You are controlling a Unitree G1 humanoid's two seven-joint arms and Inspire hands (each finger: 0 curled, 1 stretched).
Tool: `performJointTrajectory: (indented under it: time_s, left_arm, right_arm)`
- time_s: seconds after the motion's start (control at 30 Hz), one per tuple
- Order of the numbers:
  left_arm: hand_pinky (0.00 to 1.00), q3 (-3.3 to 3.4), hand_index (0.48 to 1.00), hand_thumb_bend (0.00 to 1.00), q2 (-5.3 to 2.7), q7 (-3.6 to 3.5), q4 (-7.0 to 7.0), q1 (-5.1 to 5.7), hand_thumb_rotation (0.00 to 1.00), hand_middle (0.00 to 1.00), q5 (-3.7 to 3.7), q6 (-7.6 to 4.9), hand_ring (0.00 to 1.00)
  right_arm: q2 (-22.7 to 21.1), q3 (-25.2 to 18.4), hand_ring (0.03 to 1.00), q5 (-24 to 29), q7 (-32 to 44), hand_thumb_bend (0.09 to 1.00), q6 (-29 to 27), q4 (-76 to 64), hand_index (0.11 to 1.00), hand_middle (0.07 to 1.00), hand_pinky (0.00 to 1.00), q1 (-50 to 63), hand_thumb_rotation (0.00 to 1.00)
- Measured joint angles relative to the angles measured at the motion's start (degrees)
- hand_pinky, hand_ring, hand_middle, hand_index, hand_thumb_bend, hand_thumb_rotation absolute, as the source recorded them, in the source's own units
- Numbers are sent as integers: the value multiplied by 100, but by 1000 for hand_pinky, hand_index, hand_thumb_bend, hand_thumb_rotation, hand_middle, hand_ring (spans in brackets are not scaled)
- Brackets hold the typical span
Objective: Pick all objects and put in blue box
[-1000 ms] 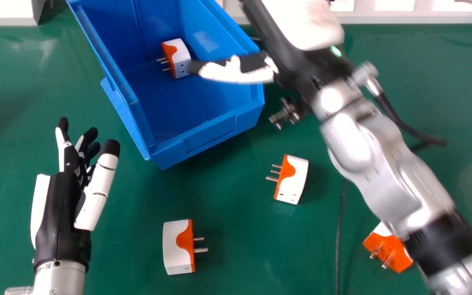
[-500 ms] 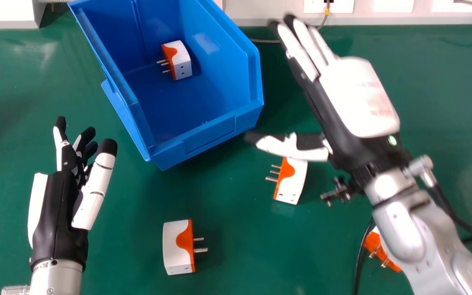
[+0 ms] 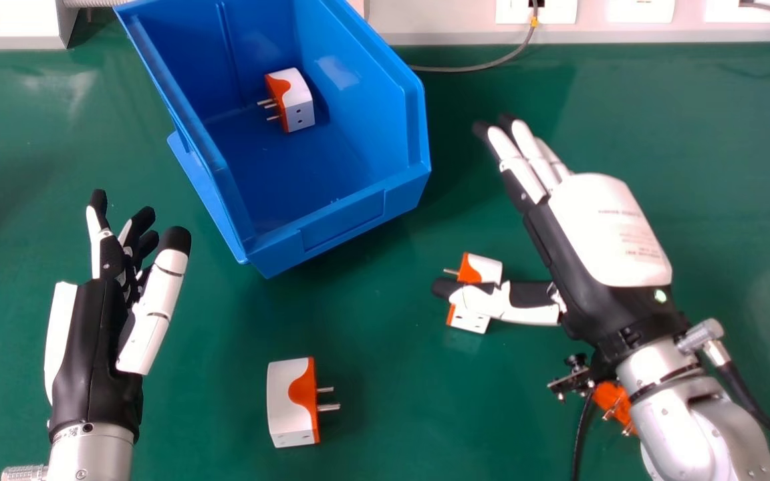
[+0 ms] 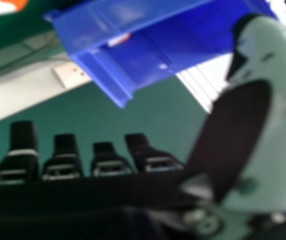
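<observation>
- Right hand (image 3: 609,227): released, fingers extended, nothing grasped; its thumb passes in front of the middle adapter (image 3: 485,267) in the head view, contact not determinable
- Middle adapter: on the green surface (image 3: 385,361), between the right hand and the near adapter (image 3: 291,404); judged light, rigid and smooth, liable to slip if pinched on its curved face
- Recommended hold: thumb and fingers across the white body, clear of the metal prongs, which could catch or bend
- Adapter by the right forearm (image 3: 611,399): on the surface, partly covered by the arm, prongs exposed; judged the same in handling
- Near adapter: on the surface between the two hands, prongs toward the robot's right; flat ends look a fair grip
- Left hand (image 3: 94,341): released, fingers relaxed, holding nothing
- Blue box (image 3: 341,217): open-topped, beyond the loose adapters; holds one adapter (image 3: 298,107) on its floor, with room judged ample for the remaining three
</observation>
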Motion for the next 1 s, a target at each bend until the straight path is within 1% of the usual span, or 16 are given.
performJointTrajectory:
  time_s: [0.17,0.47,0.73,0.83,1.0]
  left_arm:
    - [887,7,964,545,0,28,2,-15,802,950,0,1,940]
    - [882,6,964,562,-2,35,11,-67,806,951,-1,9,942]
    - [882,14,964,558,-2,32,25,-91,807,953,-4,30,945]
    - [882,17,964,555,-3,29,25,-104,806,952,-4,37,945]
    - [882,29,964,551,-2,30,25,-102,805,952,-5,42,944]
  right_arm:
    - [-5,110,950,-191,201,456,218,327,965,996,854,-47,505]
    - [45,508,953,-463,627,462,564,1006,969,997,866,-536,535]
    - [196,889,939,-512,964,459,953,1927,952,984,866,-1284,516]
    - [236,1035,936,-616,1082,459,1052,2234,947,980,866,-1547,513]
    - [219,1190,933,-668,1199,458,1062,2503,942,976,868,-1845,510]
